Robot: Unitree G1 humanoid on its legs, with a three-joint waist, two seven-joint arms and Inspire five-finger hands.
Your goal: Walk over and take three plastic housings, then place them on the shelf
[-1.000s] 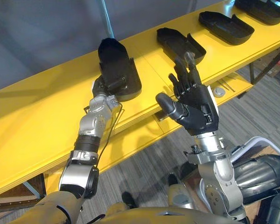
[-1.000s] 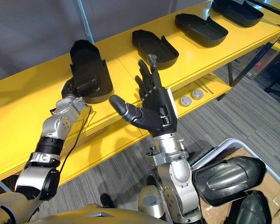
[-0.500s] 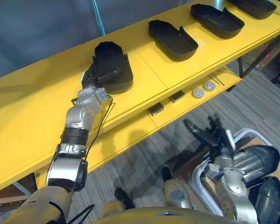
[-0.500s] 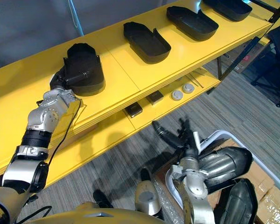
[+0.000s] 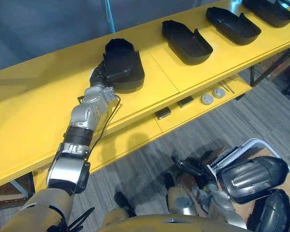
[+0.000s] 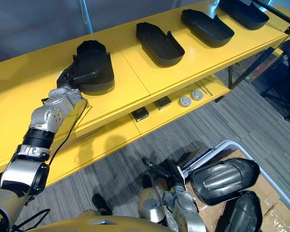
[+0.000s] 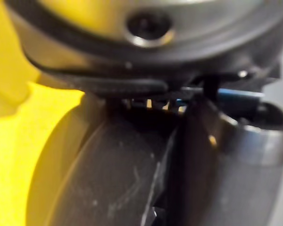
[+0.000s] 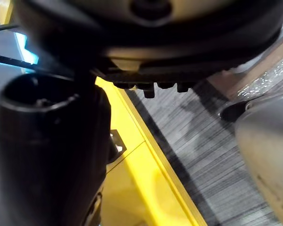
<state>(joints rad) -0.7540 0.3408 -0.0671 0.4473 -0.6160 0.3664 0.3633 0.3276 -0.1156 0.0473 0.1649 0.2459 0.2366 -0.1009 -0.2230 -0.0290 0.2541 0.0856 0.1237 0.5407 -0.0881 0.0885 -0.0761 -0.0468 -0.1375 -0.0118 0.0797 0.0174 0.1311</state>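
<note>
Right hand dropped from the shelf

The right hand (image 5: pixel 191 166), raised a second ago with fingers spread before the front edge of the shelf (image 5: pixel 164 82), now hangs low near the floor, just beside a housing (image 5: pixel 251 174).

Matt plastic housing (image 5: pixel 125 67) on smooth, seemingly painted shelf (image 5: pixel 38 106).

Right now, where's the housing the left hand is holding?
The held housing sits on the yellow shelf, leftmost of the row in the left eye view, left hand at its near end; the next housing lies to its right.
</note>
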